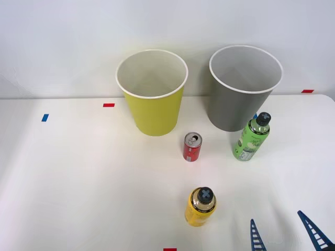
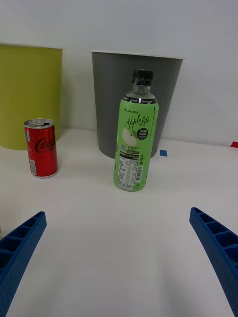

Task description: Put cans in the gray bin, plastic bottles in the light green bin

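Note:
A short red can (image 1: 192,147) (image 2: 40,148) with a silver top stands upright mid-table. To its right stands a green plastic bottle (image 1: 251,137) (image 2: 134,142) with a dark cap, just in front of the gray bin (image 1: 238,102) (image 2: 134,99). A yellow plastic bottle (image 1: 200,207) stands nearer the front edge. The light green bin (image 1: 155,110) (image 2: 27,94) stands left of the gray one. My right gripper (image 1: 285,230) (image 2: 119,247) is open and holds nothing, low at the front right, with the green bottle straight ahead between its blue fingers (image 2: 218,247).
Small red tape marks (image 1: 108,105) and blue tape marks (image 1: 45,117) lie on the white table (image 1: 78,172). A wall rises right behind the bins. Bare tabletop spreads across the left half and between the gripper and the green bottle.

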Motion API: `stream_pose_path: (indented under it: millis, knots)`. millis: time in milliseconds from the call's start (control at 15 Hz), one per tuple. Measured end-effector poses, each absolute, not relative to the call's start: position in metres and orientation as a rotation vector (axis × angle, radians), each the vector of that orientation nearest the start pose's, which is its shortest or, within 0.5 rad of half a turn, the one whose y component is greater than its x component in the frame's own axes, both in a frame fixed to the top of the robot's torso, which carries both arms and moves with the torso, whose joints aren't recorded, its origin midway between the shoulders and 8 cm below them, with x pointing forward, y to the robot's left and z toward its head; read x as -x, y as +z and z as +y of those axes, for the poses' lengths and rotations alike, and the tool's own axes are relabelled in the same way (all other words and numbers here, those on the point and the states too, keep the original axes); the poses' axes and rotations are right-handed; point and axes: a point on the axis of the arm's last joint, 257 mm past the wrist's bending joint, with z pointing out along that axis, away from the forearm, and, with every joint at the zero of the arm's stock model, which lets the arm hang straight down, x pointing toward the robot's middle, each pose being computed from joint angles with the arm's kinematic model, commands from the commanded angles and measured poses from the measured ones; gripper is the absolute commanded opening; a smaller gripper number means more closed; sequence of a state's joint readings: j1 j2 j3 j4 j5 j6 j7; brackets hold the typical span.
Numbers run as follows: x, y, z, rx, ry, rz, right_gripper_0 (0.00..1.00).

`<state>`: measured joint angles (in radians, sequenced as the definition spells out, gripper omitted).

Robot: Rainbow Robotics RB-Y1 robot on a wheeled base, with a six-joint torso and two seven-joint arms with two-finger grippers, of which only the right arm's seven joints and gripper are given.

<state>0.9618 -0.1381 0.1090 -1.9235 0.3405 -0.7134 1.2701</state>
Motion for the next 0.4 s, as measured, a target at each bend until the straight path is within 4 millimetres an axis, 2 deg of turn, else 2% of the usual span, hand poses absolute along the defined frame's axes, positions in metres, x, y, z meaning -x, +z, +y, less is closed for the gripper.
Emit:
stream_pose_path:
  millis: [400]
  knots:
    - [-0.2462,-0.2517,-0.2361,0.182,0.004,1.480,1.00]
